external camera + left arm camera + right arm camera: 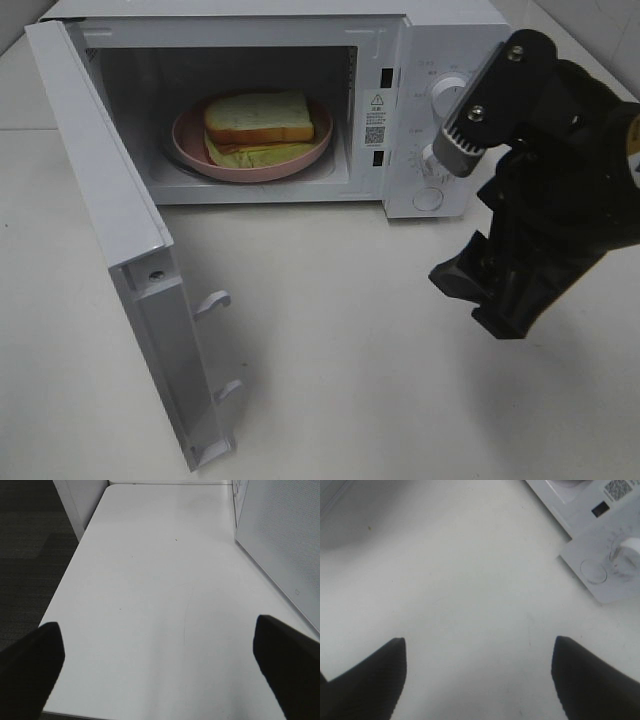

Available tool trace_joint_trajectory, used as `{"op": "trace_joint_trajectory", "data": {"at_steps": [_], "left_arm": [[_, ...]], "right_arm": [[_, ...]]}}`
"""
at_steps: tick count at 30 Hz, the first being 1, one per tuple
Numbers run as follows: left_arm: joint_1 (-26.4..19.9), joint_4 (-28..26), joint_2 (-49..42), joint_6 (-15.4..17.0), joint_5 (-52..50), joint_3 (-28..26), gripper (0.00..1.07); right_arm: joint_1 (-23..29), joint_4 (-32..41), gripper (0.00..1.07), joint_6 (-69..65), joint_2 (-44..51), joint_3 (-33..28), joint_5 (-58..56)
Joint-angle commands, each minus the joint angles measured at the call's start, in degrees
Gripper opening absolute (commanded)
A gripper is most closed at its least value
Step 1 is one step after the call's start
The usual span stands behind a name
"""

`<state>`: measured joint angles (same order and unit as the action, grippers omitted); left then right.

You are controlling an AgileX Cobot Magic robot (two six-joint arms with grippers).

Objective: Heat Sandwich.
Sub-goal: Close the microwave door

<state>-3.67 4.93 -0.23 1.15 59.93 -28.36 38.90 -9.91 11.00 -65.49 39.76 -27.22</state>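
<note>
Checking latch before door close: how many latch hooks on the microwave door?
2. Upper hook and lower hook, both on the open door's inner face near its free edge. None seem hidden.

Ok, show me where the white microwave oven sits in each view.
Exterior high: the white microwave oven fills the upper part, its door swung open.
Left wrist: only a white dotted panel at the frame's edge, probably that open door.
Right wrist: a corner of its control panel, with the round white button.
Shared landmark: the plain white tabletop shows in all three.
</note>
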Motion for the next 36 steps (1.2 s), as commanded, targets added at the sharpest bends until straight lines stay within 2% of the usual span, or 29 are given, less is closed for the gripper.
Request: {"op": "trace_joint_trajectory", "data": {"at_steps": [1,12,23,36], "left_arm": [[-0.2,0.1,-1.7,-0.1,-0.6,0.2,0.98],[-0.2,0.1,-1.7,-0.1,-0.6,0.2,0.98],[-0.2,0.1,-1.7,-0.1,-0.6,0.2,0.98],[-0.2,0.1,-1.7,-0.1,-0.6,0.2,0.98]], "right_arm": [[0.1,0.3,0.76,-3.7,3.3,-0.8,-4.4],[0.1,0.3,0.76,-14.3,14.4,-0.8,-17.0],[0.1,0.3,0.76,-15.4,24.7,-0.8,-31.8],[-0.2,0.1,0.76,-16.8,31.7,-2.8,-36.8]]}}
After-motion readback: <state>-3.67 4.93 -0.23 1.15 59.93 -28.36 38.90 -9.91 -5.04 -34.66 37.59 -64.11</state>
